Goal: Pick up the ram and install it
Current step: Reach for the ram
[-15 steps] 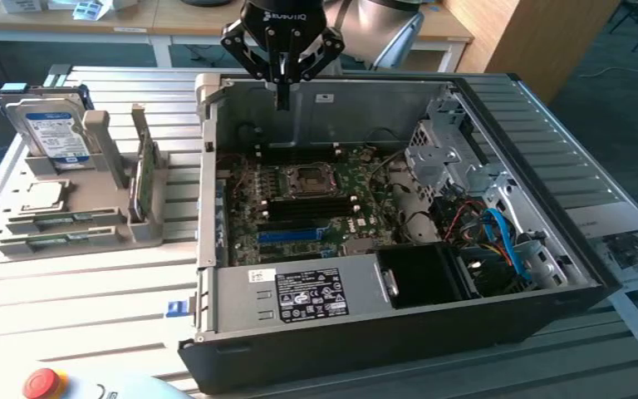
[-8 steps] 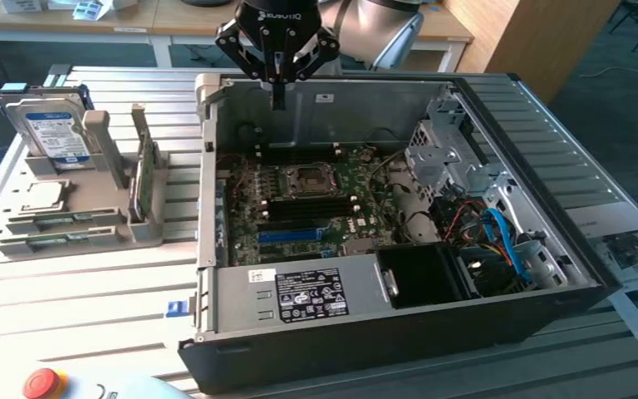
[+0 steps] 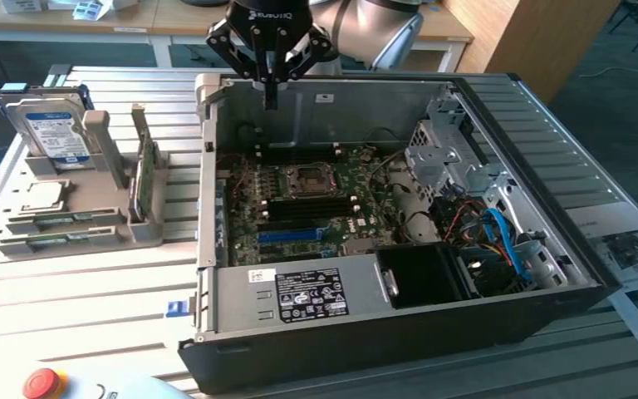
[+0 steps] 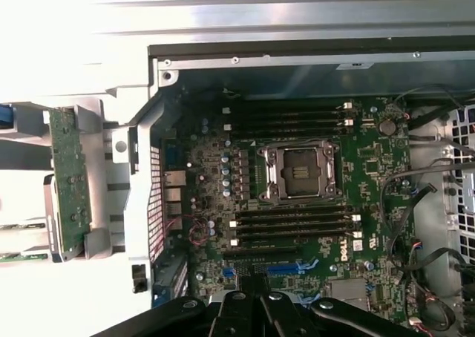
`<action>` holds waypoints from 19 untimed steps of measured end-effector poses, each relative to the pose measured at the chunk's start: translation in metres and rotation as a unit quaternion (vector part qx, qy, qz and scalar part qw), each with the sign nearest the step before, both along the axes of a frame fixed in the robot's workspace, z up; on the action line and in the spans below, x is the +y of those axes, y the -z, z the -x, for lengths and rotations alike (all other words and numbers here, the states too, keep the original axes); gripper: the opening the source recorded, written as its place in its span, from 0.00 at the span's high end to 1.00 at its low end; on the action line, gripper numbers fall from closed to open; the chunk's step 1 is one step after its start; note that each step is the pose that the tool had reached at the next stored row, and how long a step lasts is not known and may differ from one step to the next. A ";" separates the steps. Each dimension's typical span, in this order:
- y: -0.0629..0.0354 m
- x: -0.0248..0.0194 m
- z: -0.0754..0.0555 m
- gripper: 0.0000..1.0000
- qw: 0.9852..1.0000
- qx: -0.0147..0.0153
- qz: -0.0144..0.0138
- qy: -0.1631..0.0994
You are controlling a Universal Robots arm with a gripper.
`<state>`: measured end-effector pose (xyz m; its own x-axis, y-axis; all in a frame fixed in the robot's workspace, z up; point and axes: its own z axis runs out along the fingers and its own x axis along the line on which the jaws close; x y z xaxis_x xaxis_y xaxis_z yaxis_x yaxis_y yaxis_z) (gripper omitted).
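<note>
The ram [image 3: 145, 176] is a thin green stick standing on edge in a grey holder [image 3: 97, 233] on the exterior view's left, outside the case. In the wrist view the ram [image 4: 70, 181] lies in the same grey holder beside the case wall. My gripper [image 3: 269, 98] hangs shut and empty over the inside of the open computer case [image 3: 408, 332], above the motherboard [image 3: 319, 195]. Its dark fingers [image 4: 245, 315] are pressed together over the motherboard [image 4: 371, 151], whose black memory slots [image 4: 293, 226] run beside the processor socket [image 4: 300, 172].
A silver hard drive [image 3: 47, 133] with a blue label stands upright at the holder's back. Smaller boards [image 3: 64, 220] lie in the holder's front trays. Cables and a drive cage [image 3: 452, 162] crowd the case's right side. A red button [image 3: 42, 382] sits at the table's front.
</note>
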<state>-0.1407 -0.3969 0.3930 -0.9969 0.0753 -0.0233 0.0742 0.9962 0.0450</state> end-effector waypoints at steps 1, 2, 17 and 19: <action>0.0000 0.0001 0.002 0.90 1.000 0.000 0.000 0.000; 0.0000 0.0002 0.003 0.90 1.000 0.000 0.000 0.000; 0.0003 0.0021 0.031 0.90 1.000 0.000 0.000 0.000; 0.0003 0.0023 0.035 0.90 1.000 0.000 0.000 0.000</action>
<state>-0.1757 -0.3945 0.3927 -0.9969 0.0754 -0.0233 0.0743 0.9962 0.0451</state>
